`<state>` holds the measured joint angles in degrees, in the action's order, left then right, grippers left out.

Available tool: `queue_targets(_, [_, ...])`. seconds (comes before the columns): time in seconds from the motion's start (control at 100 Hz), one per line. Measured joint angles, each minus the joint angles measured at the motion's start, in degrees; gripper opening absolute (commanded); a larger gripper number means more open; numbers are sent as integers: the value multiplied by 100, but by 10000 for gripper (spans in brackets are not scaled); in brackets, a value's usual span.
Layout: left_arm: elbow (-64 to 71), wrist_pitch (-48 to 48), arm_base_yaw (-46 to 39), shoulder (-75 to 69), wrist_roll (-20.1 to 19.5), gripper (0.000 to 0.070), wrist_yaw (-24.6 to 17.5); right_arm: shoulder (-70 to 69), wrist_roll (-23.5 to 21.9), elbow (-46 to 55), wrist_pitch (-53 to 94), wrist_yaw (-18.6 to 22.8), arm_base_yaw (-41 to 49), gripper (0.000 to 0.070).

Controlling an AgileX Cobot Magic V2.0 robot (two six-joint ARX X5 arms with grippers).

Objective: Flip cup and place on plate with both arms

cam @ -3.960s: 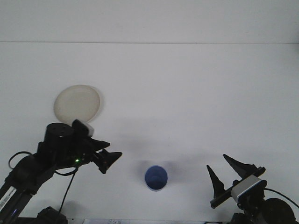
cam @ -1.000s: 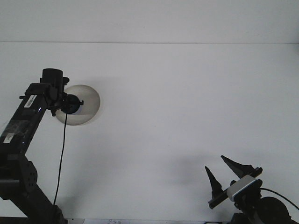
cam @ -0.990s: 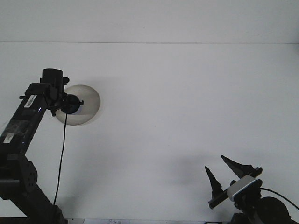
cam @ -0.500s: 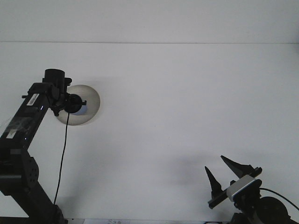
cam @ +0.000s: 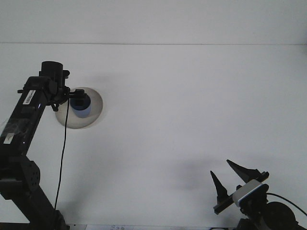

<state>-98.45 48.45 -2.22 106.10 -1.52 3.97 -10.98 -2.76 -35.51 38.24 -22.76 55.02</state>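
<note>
The blue cup [cam: 82, 108] stands on the pale round plate [cam: 96, 106] at the left of the table. My left gripper [cam: 78, 97] reaches over the plate from the left and sits right at the cup's upper part. The black wrist hides part of the cup and the plate's left side. My right gripper [cam: 219, 167] rests low at the front right, far from the cup, open with nothing between its two black fingers.
The left arm [cam: 26, 115] rises from the front left corner, with a black cable [cam: 62, 158] hanging from its wrist. The white table ends at a far edge [cam: 192, 44] against a white wall.
Earlier the cup stood at the front middle of the table. Over the last second the left wrist has shifted slightly up and left, and more of the cup shows on the plate.
</note>
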Motion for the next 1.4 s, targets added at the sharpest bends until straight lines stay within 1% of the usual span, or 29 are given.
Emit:
queue_targets(0.22, [-72,131,0,-275,59,544,2,-2,2,0,0,2,0,424])
queue_targets(0.41, [-72,153,0,-1121,129,544,-22,-2,4,0,0,2,0,424])
queue_targets(0.47, [-72,192,0,-1473,168,544,-201,0,4,0,0,2,0,424])
queue_targets(0.61, [-72,280,70,-2468,271,543,-859,-2,4,0,-4,0,0,424])
queue_targets(0.69, [-59,192,260,-3119,317,543,-1069,0,4,0,-15,2,0,424])
queue_targets(0.77, [149,-90,570,-3818,361,543,-1130,-2,4,0,-20,2,0,424])
queue_targets(0.9, [1005,-396,1108,-4935,389,543,-1161,-2,7,0,-26,0,0,424])
queue_targets(0.98, [1764,-695,1432,-5617,494,543,-1161,-2,15,0,-57,2,0,424])
queue_targets(1.03, [2321,-997,1668,-6065,643,543,-1163,0,39,0,-101,2,0,424])
queue_targets(1.16, [3871,-1766,2151,-7261,1180,543,-1185,-2,46,0,-173,2,0,424])
queue_targets(1.23, [4627,-2015,2240,-7862,1453,543,-1185,-2,50,0,-269,2,0,424])
queue_targets(1.29, [5121,-2087,2277,-8288,1613,542,-1182,0,52,0,-341,2,0,424])
queue_targets(1.33, [5357,-2081,2293,-8487,1674,524,-1180,-2,57,0,-350,2,0,420])
queue_targets(1.35, [5453,-2081,2293,-8566,1703,488,-1180,-2,59,0,-345,2,0,408])
queue_targets(1.37, [5530,-2065,2293,-8631,1722,430,-1180,-2,63,0,-343,2,0,384])
queue_targets(1.4, [5604,-2028,2297,-8701,1738,300,-1180,-2,63,0,-345,2,0,309])
